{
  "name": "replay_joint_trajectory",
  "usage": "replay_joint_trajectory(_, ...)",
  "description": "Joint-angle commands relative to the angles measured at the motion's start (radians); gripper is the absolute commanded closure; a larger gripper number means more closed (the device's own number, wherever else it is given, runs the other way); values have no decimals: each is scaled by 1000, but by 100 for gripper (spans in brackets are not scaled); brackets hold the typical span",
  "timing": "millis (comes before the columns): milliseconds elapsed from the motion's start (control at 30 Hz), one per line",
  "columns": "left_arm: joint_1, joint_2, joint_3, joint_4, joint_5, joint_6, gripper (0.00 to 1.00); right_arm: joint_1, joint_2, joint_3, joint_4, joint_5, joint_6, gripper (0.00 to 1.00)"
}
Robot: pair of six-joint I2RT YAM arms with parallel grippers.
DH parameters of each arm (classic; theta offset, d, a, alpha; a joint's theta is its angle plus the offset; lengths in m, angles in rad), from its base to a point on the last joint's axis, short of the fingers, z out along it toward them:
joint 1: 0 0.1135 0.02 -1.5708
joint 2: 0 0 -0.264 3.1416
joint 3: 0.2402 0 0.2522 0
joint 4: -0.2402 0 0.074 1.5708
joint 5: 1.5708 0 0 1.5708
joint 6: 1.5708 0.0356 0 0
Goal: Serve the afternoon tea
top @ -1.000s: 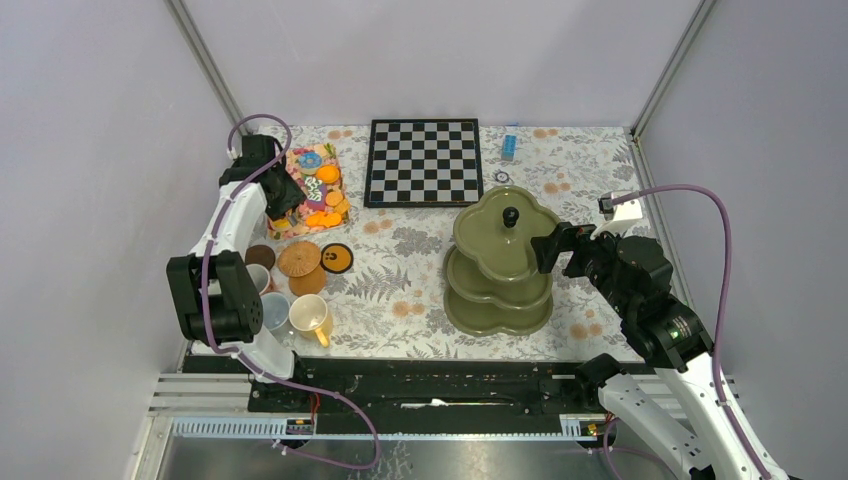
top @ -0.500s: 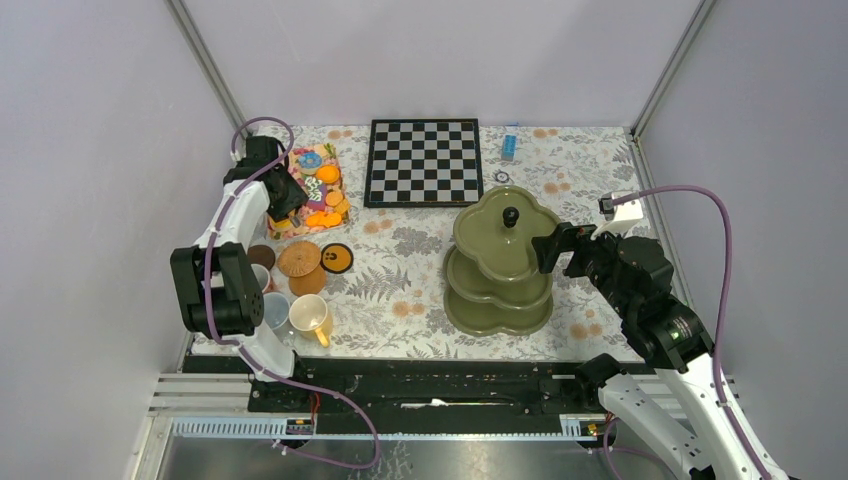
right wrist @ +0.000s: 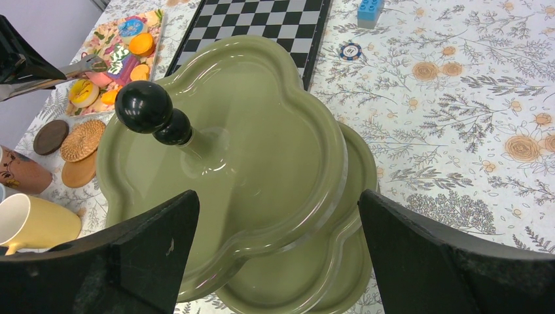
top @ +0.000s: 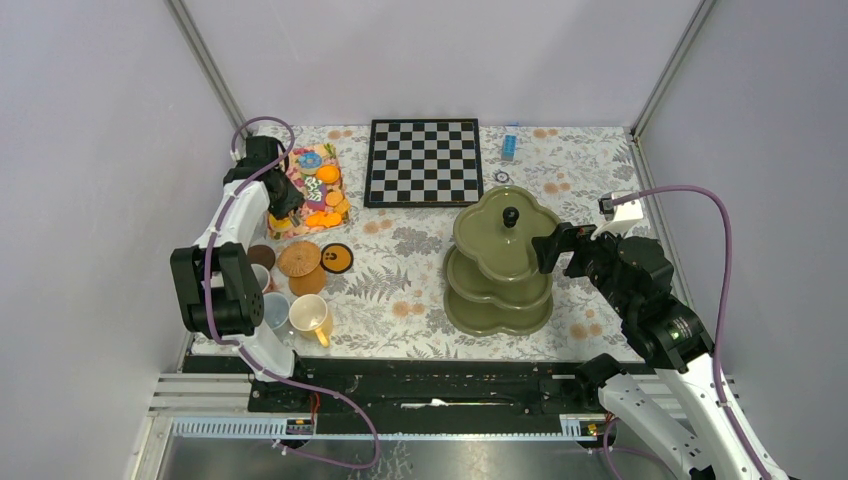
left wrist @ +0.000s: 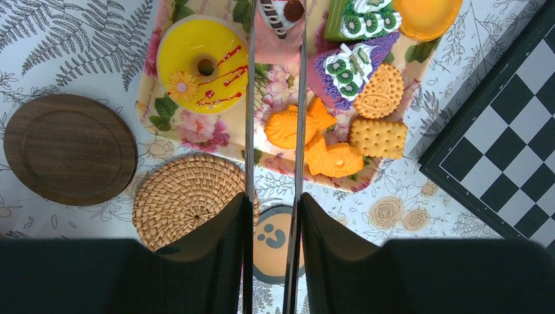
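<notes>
Narrowed since a second ago, the left gripper [left wrist: 275, 13] sets thin fingers [left wrist: 249, 98] either side of the pink cake slice [left wrist: 276, 36] in the floral tray [left wrist: 190, 131] (far-left corner of the tabletop [top: 400, 280]), beside a yellow doughnut [left wrist: 203, 62] and orange fish biscuits [left wrist: 291, 127]; whether they grip is unclear; the right gripper [right wrist: 278, 196] gapes wide at the green stand [right wrist: 262, 150], near the right edge.

I found no word, number or brand that I could read on anything before me. The only sign was a paw print, drawn dark on orange, on the small round coaster [left wrist: 274, 239] that lay between my left fingers [left wrist: 216, 261], close to their roots. Far beyond my right fingers [right wrist: 131, 261], a round chip [right wrist: 349, 51] carried rim markings too small to read.
</notes>
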Motion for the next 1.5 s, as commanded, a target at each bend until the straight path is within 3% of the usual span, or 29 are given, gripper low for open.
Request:
replay_joint_trajectory(0, -2, -25, 42, 41, -29, 28, 71, 5, 1, 20, 42, 25, -11, 2)
replay_joint_trajectory(300, -73, -179, 84, 21, -138, 226, 71, 5, -2, 28, 41, 45, -14, 2)
replay_joint_trajectory(467, -328, -304, 66, 22, -255, 461, 72, 5, -25, 35, 45, 98, -30, 2)
replay_joint_trajectory(600, -546, -404, -3, 13, -244, 546, 72, 5, -68, 27, 76, 131, -49, 2)
replay_joint_trajectory(700, -604, -470, -54, 1, -146, 532, 72, 5, -101, 22, 102, 137, -56, 2)
replay_joint_trajectory(867, -659, -500, -138, -1, 141, 564, 70, 5, -138, 11, 132, 127, -60, 2)
replay_joint_trajectory(1100, -783, -422, -202, 8, 256, 684, 70, 5, -149, 5, 133, 119, -51, 2)
replay_joint_trajectory(1467, -784, -349, -311, 216, 390, 767, 73, 5, -161, 16, 100, 107, -37, 2)
